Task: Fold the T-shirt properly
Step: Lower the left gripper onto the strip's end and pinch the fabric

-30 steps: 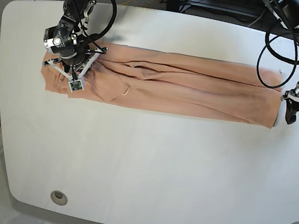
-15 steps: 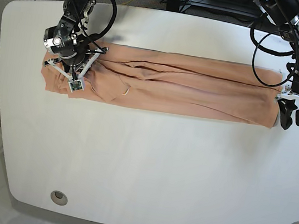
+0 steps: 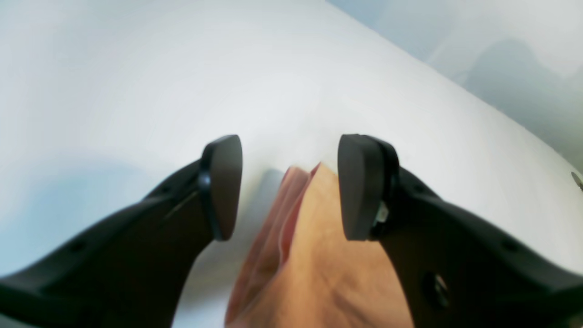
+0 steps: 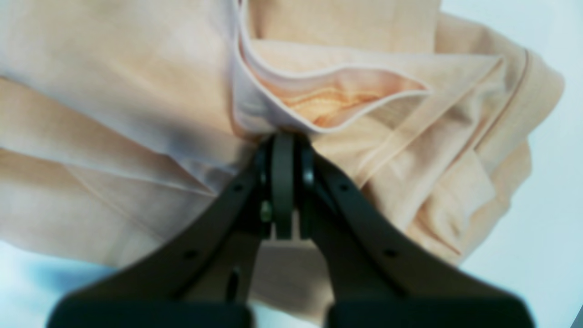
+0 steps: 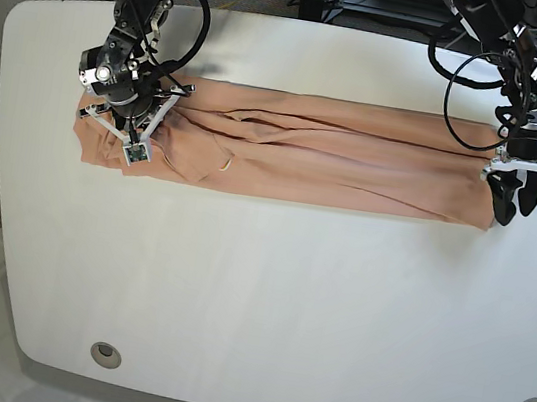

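So the T-shirt [image 5: 295, 160] is laid out as a long narrow band across the far half of the white table [image 5: 264, 301], already folded lengthwise and running side to side in the base view.

The right gripper [image 4: 283, 136] is down on the shirt's end at that view's left, jaws pressed together and pinching a bit of hemmed fabric (the wrist cam shows a fold of cloth bunched up right at the fingertips). The layers around it look rumpled, with an open pocket of hem just past the tips.

The left gripper [image 3: 289, 187] sits at the opposite end, jaws spread apart, with the shirt's corner poking up between the two black fingers [image 3: 223, 182]. Neither pad looks like it's touching the fabric, though the wrist view is pretty blurry there.
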Tool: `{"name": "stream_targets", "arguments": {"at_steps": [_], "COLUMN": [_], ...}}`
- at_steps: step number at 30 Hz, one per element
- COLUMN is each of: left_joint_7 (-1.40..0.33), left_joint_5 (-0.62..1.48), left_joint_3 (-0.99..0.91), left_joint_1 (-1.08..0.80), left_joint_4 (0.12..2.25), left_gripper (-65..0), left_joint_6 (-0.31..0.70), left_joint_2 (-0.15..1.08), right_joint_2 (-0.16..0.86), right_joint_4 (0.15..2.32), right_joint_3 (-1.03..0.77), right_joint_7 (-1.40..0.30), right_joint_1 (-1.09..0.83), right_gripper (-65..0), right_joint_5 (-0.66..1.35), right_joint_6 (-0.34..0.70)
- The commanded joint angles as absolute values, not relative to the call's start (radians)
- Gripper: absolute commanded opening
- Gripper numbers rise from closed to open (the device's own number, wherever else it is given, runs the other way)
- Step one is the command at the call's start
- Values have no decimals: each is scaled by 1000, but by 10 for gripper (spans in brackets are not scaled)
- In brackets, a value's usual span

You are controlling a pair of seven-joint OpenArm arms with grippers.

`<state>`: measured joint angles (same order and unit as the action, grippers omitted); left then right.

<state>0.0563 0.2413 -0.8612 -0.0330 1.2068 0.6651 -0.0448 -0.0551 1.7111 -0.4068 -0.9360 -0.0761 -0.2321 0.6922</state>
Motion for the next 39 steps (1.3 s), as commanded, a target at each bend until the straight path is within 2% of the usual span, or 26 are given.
{"name": "stream_targets", "arguments": {"at_steps": [1,9,23,30,39], "left_joint_7": [88,84,5,2,-62], "left_joint_5": [260,257,257,257,255], "left_joint_3": [-860,-842,-788,-782,-786], "left_joint_1": [-21,-27,-73,-113,-119], "left_joint_4": [1218,1218,1227,1326,1434], "left_gripper": [-344,-344,-344,-344,-344], "left_joint_6": [674,679,670,588,555], "left_joint_2": [-47,-96,-91,-71,-67], "right_joint_2": [-53,-53,-50,-50,-51], "right_joint_4": [1713,1713,1719,1716,1716], "right_joint_3": [-409,-409,-409,-409,-409], "right_joint_7": [-972,-992,-1006,-1006,-1006], "right_joint_1": [-79,-79,-76,-74,-70], "right_gripper": [-626,-626,-626,-626,-626], "right_joint_5": [-251,-251,-251,-251,-251], "right_joint_6": [698,698,698,698,698]}}
